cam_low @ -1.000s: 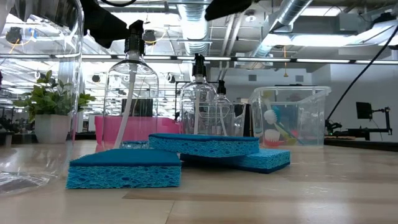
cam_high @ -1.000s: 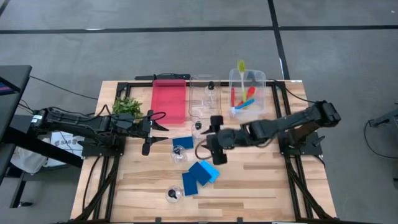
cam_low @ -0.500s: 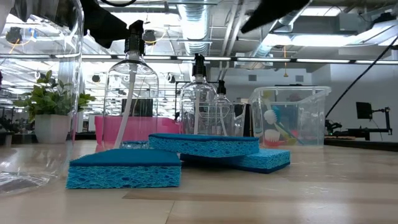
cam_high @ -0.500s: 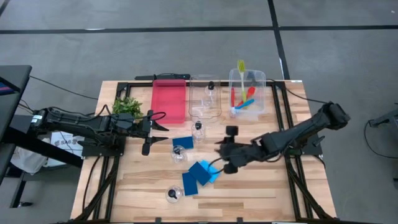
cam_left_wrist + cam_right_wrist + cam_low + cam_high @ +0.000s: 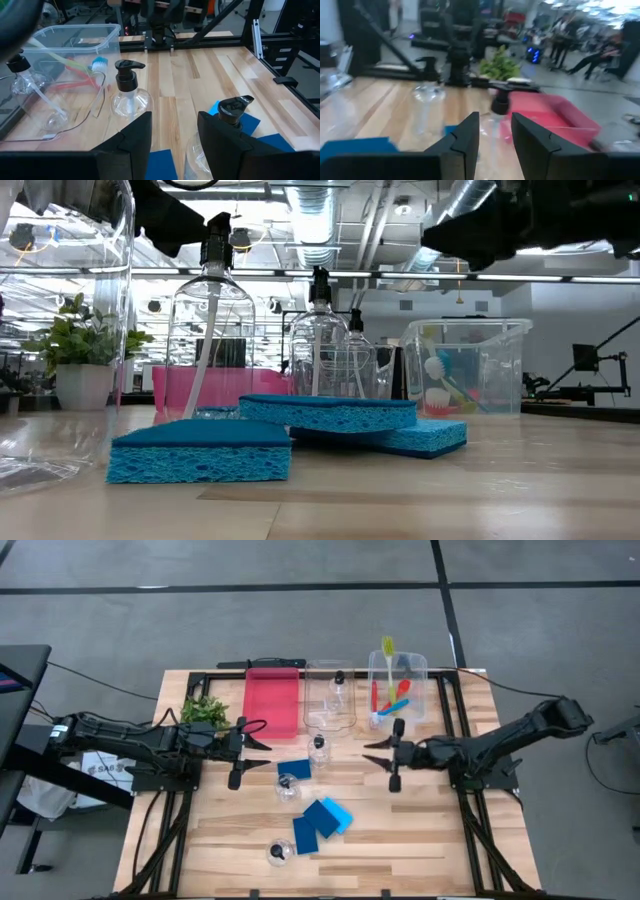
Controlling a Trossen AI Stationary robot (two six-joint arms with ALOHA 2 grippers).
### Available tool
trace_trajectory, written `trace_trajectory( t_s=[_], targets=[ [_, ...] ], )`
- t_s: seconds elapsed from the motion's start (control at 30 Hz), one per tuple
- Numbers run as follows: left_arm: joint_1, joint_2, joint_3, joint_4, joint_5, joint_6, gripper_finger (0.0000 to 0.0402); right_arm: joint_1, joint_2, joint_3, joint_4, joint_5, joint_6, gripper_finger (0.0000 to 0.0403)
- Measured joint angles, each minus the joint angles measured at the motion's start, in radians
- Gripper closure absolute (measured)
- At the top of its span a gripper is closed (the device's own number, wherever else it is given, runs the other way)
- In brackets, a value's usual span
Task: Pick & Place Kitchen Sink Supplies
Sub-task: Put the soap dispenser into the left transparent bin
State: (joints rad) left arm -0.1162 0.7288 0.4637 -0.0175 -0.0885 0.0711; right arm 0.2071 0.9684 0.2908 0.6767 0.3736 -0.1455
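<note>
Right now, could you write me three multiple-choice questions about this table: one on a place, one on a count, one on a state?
1. Where are the brushes?
A. on the red tray
B. in a clear bin
C. on the bare table

2. How many bottles are on the table outside the bins?
A. one
B. three
C. five

3. What does the right tool hold?
A. a sponge
B. a bottle
C. nothing

Key: 1 B, the coloured handles stick out of the bin near the right arm. 2 B, the high view shows three on the wood. 3 C, its fingers stand apart with nothing between them.
</note>
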Motion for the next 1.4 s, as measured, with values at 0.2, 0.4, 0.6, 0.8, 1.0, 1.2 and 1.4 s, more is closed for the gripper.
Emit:
trace_trajectory(
  t_s=[0.2, 0.4, 0.6, 0.8, 1.0, 1.2, 1.4],
  targets=[
    [0.000, 0.000, 0.000, 0.006, 0.000, 0.000, 0.0240, -0.068, 0.031, -0.022, 0.068, 0.018, 0.108, 0.0295],
    [0.000, 0.000, 0.000, 0.009, 0.000, 0.000, 0.0241, -0.118, 0.108, -0.005, 0.070, 0.008, 0.198, 0.0295],
    [0.000, 0.000, 0.000, 0.009, 0.000, 0.000, 0.0241, -0.139, 0.249, 0.088, 0.069, -0.089, 0.203, 0.0272],
    [0.000, 0.000, 0.000, 0.011, 0.000, 0.000, 0.0241, -0.152, 0.396, 0.189, 0.101, -0.090, 0.147, 0.0189],
    [0.000, 0.000, 0.000, 0.011, 0.000, 0.000, 0.0241, -0.180, 0.511, 0.276, 0.103, -0.137, 0.111, 0.0125],
    [0.000, 0.000, 0.000, 0.011, 0.000, 0.000, 0.0241, -0.213, 0.584, 0.319, 0.101, -0.145, 0.110, 0.0118],
    [0.000, 0.000, 0.000, 0.011, 0.000, 0.000, 0.0241, -0.224, 0.609, 0.351, 0.117, -0.193, 0.110, 0.0117]
  ],
)
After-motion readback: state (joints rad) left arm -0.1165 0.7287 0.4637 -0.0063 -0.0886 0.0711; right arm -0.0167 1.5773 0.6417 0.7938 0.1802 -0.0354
